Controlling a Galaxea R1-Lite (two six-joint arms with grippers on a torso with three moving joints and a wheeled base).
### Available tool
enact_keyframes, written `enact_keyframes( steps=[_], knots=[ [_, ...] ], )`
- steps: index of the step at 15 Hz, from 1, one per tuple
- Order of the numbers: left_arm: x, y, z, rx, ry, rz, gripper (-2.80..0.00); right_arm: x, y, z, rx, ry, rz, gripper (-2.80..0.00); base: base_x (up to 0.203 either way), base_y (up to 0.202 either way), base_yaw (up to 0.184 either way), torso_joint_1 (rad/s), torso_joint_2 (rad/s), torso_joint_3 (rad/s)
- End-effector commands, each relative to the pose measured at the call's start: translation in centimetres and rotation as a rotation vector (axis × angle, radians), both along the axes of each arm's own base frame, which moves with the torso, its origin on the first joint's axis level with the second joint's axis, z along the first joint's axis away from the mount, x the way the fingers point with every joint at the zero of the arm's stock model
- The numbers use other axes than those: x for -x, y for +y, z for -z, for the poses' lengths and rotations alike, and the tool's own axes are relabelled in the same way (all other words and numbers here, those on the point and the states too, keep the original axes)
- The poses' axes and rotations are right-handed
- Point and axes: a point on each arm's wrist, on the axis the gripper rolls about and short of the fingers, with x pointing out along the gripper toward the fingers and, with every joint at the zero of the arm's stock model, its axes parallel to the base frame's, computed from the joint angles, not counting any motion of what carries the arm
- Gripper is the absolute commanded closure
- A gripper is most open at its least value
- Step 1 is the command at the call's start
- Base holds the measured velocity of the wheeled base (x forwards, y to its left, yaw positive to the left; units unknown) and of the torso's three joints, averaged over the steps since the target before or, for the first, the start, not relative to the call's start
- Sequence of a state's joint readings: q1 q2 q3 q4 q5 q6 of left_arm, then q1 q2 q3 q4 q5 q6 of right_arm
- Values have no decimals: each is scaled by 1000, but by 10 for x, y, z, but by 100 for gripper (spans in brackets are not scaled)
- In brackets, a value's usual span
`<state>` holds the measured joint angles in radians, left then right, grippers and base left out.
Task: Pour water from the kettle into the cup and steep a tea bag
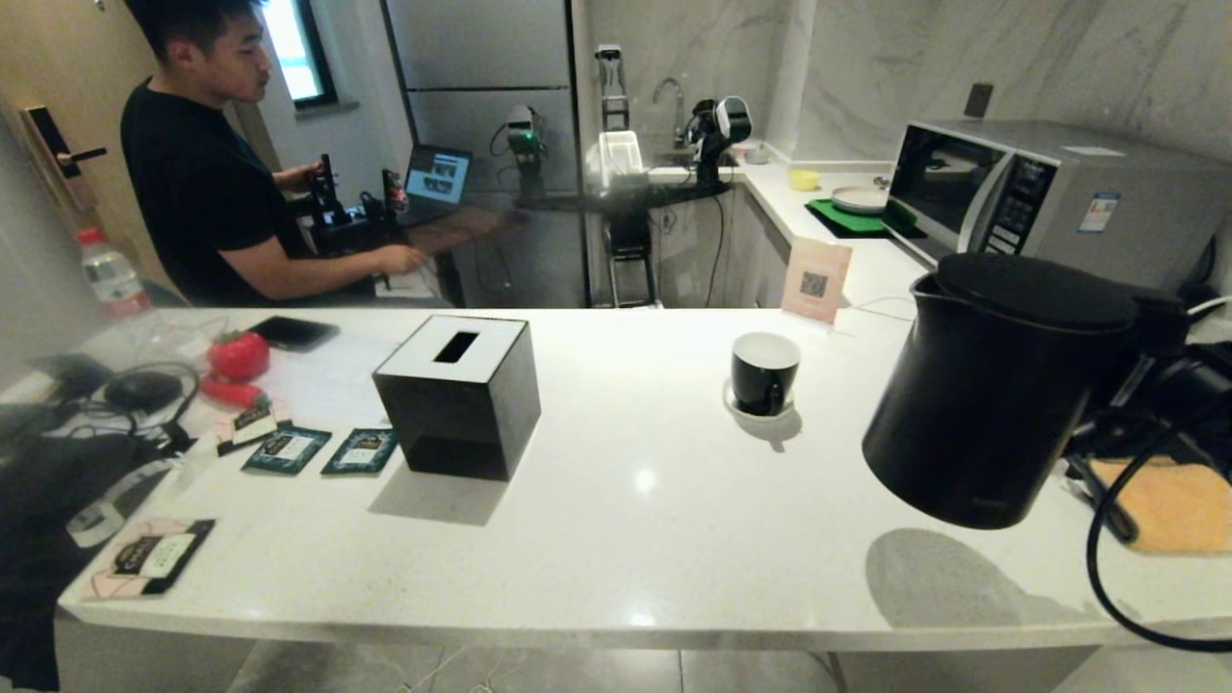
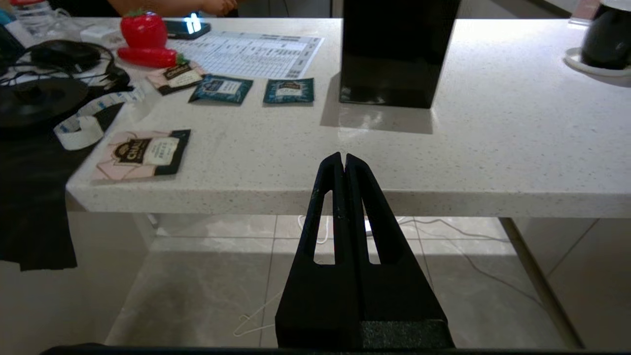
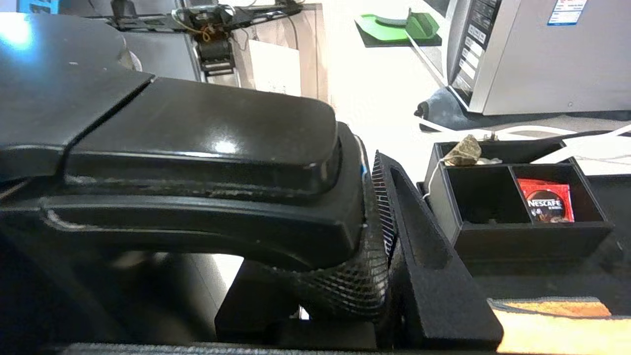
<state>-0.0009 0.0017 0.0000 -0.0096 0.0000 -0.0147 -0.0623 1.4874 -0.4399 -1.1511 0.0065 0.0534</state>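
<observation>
Your kettle (image 1: 991, 395) hangs clear of the white surface (image 1: 626, 539), about upright with its spout facing the cup (image 1: 763, 372), and the right gripper (image 3: 379, 222) has it by the handle: in the right wrist view the fingers (image 3: 424, 256) are clamped around the glossy black grip, one mesh-padded finger pressed flat against its side. From those fingers the cup lies off to the robot's left and a little farther out, well apart from the spout, sitting upright on its small white saucer (image 1: 741, 408) with the white inside showing and no water that you can make out. That gap is what the coming move turns on, by my reading: the spout has to travel leftward until it stands over the cup's mouth before you tilt the kettle, or the pour lands on the surface. The right arm is plainly the nearer one and already loaded. The tea bag (image 3: 463, 150) is on the other side of the fingers, resting at the rim of a black divided tray (image 3: 522, 231) beside a red Nescafe sachet (image 3: 546, 204), its white string trailing over the edge. Your left gripper (image 2: 343, 162) hangs above the level of the surface with its fingers pressed together and nothing between them, pointing toward the black tissue box (image 1: 460, 395) and the teal sachets (image 1: 320, 449). A person (image 1: 207, 183) sits beyond the far side, well clear of the kettle.
</observation>
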Motion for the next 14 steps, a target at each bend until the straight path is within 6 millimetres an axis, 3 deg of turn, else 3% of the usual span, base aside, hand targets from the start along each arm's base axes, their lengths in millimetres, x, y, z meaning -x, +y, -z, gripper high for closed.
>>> enact_keyframes(
  steps=[1, 14],
  knots=[
    [0, 0, 0, 1, -1, -1, 0, -1, 0, -1, -1, -7, -4, 0, 0, 0, 0, 0, 0, 0],
    [0, 0, 0, 1, -1, -1, 0, -13, 0, -7, 94, -14, 7, 0, 0, 0, 0, 0, 0, 0]
  ],
)
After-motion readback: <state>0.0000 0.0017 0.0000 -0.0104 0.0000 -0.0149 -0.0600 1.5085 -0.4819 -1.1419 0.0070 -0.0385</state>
